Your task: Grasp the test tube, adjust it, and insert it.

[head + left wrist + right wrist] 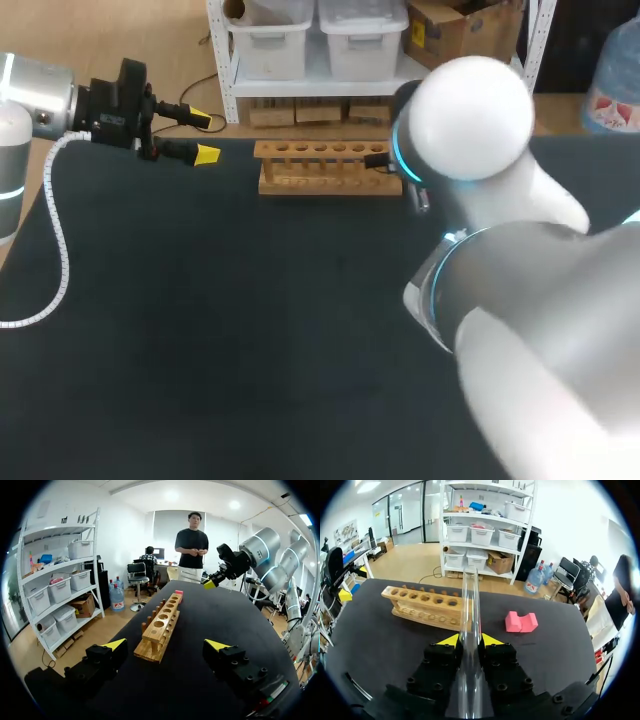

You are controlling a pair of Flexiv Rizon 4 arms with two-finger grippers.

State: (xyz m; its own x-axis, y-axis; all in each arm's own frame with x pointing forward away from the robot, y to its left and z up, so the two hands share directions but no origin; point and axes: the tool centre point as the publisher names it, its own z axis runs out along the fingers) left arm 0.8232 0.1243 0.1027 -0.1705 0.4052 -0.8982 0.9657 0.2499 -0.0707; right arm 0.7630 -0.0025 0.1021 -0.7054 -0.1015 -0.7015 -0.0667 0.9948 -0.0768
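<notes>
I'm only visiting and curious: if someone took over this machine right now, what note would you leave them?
Left jaws: open and empty, off the left end of the rack, pointing along it.
Right jaws: shut on the clear test tube, which lies along them and points towards the rack.
The rack stands near the far edge of the table, and the holes that show are empty. A pink block lies off its other end.
Done: tube grasped.
Left: adjust the tube, probably tipping it upright, then insert it into a hole.
</notes>
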